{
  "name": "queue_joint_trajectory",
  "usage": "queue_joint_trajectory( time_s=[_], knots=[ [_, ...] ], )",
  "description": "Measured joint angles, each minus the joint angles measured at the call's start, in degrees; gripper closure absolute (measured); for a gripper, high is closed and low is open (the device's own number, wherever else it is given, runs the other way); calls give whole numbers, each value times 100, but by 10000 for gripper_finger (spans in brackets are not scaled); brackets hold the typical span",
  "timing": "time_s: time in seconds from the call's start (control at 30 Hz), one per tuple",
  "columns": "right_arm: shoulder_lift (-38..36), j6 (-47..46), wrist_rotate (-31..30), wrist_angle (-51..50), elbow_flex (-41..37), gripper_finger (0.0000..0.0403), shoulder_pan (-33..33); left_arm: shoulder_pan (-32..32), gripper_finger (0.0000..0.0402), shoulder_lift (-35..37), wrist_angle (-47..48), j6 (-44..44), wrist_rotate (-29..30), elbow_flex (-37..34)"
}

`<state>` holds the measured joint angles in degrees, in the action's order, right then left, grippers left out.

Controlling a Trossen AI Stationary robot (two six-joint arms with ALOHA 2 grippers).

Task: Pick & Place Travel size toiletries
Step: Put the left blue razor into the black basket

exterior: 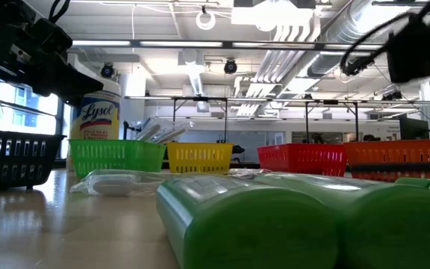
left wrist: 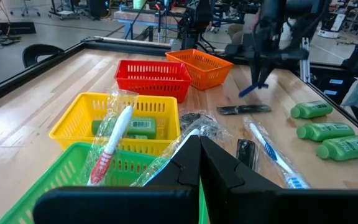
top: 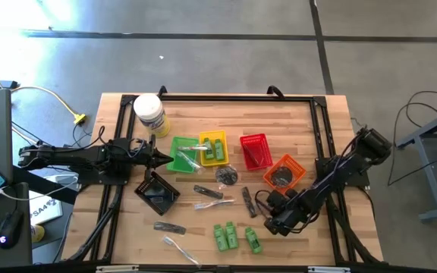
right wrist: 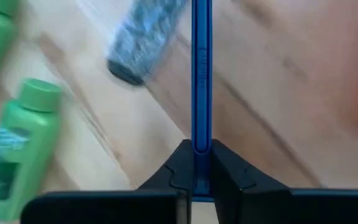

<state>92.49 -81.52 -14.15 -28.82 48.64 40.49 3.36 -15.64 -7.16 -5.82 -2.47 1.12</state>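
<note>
The wooden surface (top: 321,129) holds everything. The left arm reaches in from the side, and its end effector (top: 160,158) sits over the green basket (top: 180,154). In its own wrist view its two fingers are closed together with nothing clearly between them. The right arm comes in from the other side, and its end effector (top: 265,201) hangs above the surface, near the orange basket (top: 284,171). Its fingers (right wrist: 225,163) are pinched tight on a thin blue stick (right wrist: 201,74), lifted off the wood.

A big white Lysol jar (top: 149,114) stands near the far edge. Next to the green basket is the yellow basket (top: 213,148), with two green bottles (left wrist: 140,127) inside. A toothbrush in a clear wrapper (left wrist: 110,144) leans across these two baskets. The red basket (top: 255,150) sits between the yellow and orange ones. A black basket (top: 156,193) is close to the left arm.

Three small green bottles (top: 232,236) lie side by side near the front edge. Another wrapped toothbrush (left wrist: 272,154) lies on the wood. A dark flat packet (top: 170,227) lies near the front too.
</note>
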Motion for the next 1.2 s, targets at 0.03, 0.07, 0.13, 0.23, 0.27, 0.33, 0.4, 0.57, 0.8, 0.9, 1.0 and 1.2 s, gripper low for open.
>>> queue_joint_trajectory(
  time_s=[0.03, 0.07, 0.13, 0.23, 0.27, 0.33, 0.4, 0.57, 0.8, 0.9, 1.0, 1.2],
  knots=[
    [-117, 53, -67, -31, 0, 376, 16, -1, 402, 0, 0, 0, 0, 0],
    [-228, 76, -136, -46, 1, 374, 41, 0, 402, 0, 0, 0, 1, 0],
    [-485, 186, -424, -48, 2, 374, 92, -1, 402, 0, 0, 0, 0, -2],
    [-860, 635, -1024, 52, 7, 378, 164, 0, 402, 0, -13, -17, -1, 0],
    [-963, 856, -1233, 118, 9, 378, 171, -2, 402, 0, -57, -63, -1, 0],
    [-1128, 1375, -1596, 306, 11, 377, 124, -2, 402, 2, -232, -224, -16, -1],
    [-1195, 2007, -1770, 553, 17, 376, -48, -2, 402, 1, -459, -374, -226, -2],
    [-1157, 4006, -2065, 1517, 15, 376, -557, -151, 402, -58, -1650, -556, -826, -2],
    [-1139, 6861, -1460, 3750, 17, 376, -1191, -1038, 386, -734, -2350, -34, 473, 238],
    [-1139, 7343, -1249, 4144, 17, 376, -1372, -1374, 355, -1350, -2479, 225, 499, 671],
    [-1094, 7552, -1071, 4378, 15, 375, -1456, -1693, 305, -2151, -2648, 632, 720, 1116],
    [-771, 7979, -14, 5290, 18, 375, -1452, -2106, 184, -4088, -2968, 1756, 660, 2216]
  ],
)
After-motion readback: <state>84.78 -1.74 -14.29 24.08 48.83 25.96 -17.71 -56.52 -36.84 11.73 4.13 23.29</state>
